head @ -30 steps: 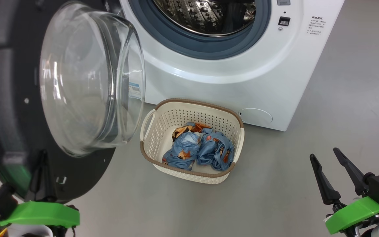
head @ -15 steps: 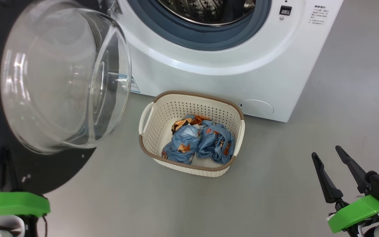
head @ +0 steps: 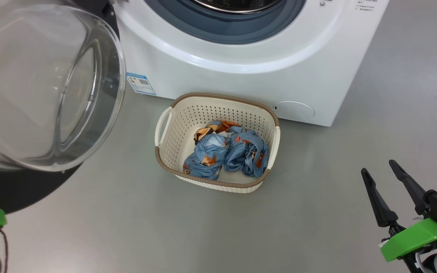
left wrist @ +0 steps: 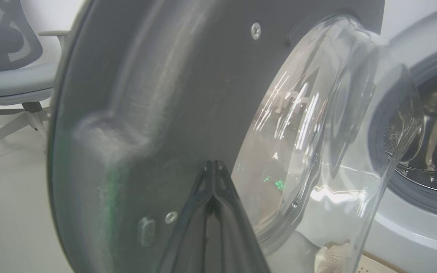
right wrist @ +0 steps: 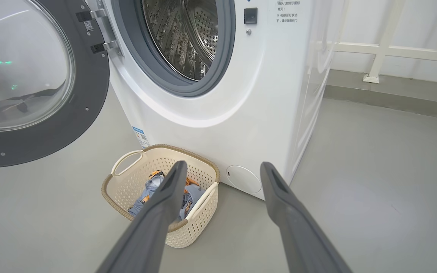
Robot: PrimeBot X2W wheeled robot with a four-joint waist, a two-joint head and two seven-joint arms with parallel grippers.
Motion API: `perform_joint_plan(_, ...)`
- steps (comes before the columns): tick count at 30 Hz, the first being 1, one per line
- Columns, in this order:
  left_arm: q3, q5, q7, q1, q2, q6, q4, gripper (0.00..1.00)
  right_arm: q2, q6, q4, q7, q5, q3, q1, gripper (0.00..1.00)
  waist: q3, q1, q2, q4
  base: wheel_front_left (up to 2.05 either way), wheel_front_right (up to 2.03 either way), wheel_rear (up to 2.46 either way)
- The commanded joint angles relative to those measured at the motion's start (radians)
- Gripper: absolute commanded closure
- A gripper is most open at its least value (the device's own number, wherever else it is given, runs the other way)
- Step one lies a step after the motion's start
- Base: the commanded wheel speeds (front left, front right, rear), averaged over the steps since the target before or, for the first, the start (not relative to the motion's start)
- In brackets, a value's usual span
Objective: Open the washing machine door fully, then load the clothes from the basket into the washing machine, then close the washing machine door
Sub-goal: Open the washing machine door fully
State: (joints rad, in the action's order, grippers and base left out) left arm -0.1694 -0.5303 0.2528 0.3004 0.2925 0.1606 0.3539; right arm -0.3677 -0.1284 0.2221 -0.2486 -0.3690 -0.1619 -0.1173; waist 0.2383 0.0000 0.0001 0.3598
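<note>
Pushing the washing machine door [head: 47, 91], at upper left of the frame, wider seems the step in hand. The left gripper [left wrist: 214, 167], fingers pressed together at its dark inner face, should follow the hinge arc. The right gripper [head: 378, 167], lower right, stands spread and empty. The basket [head: 224, 96] with the clothes [head: 226, 155] sits centre, before the washing machine [head: 241, 83]. The floor [head: 317, 212] in front gives room.

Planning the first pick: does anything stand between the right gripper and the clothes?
Nothing visible. The right gripper is open over the floor, the clothes lie uncovered in the open-topped basket, and the door hangs off to the left.
</note>
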Motion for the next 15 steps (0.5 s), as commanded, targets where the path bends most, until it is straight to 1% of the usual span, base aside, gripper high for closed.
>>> perform_joint_plan(1,-0.066,0.014,0.009,0.043,0.065,0.002,-0.006,1.00,-0.018,-0.002,-0.025,-0.013,0.007,-0.018,-0.023,0.00,0.007,0.0000,-0.0001,-0.003,0.00,0.00,0.00)
perform_joint_plan(9,-0.159,0.068,0.009,0.104,0.079,-0.050,0.083,1.00,-0.026,-0.002,-0.027,-0.013,0.009,-0.023,-0.040,0.00,0.036,0.0000,-0.0001,-0.005,0.00,0.00,0.00)
perform_joint_plan(15,-0.225,0.105,0.009,0.167,0.100,-0.086,0.185,1.00,-0.034,-0.002,-0.029,-0.013,0.008,-0.036,-0.062,0.00,0.065,0.0000,-0.0001,-0.010,0.00,0.00,0.00)
